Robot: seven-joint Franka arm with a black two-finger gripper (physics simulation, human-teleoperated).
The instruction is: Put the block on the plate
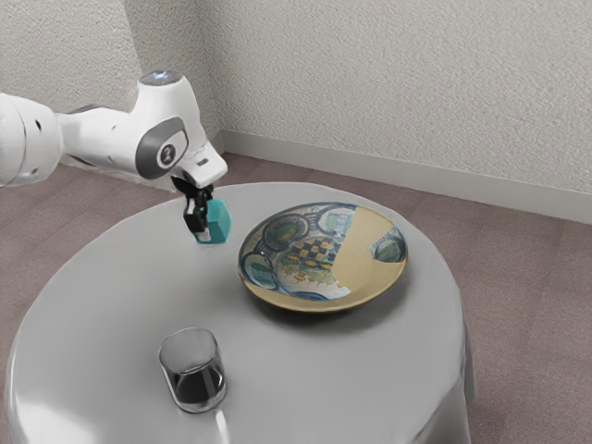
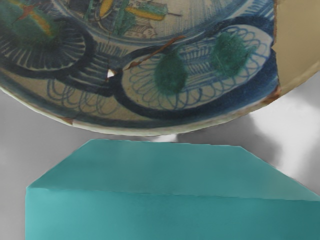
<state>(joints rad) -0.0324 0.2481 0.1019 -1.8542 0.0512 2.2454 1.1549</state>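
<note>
My gripper is over the table's far side in the exterior view, pointing down and shut on the teal block. The block hangs off the plate's side nearer the arm, apart from the plate. The wide, shallow plate lies on the table, patterned in blue, green and yellow with plain tan areas. In the wrist view the block looms large at the lower edge, and the patterned plate curves just beyond it. One of the fingers is partly hidden in the exterior view.
A clear glass with dark contents stands on the round grey table, toward the exterior view's bottom and apart from the plate. A textured wall rises behind the table.
</note>
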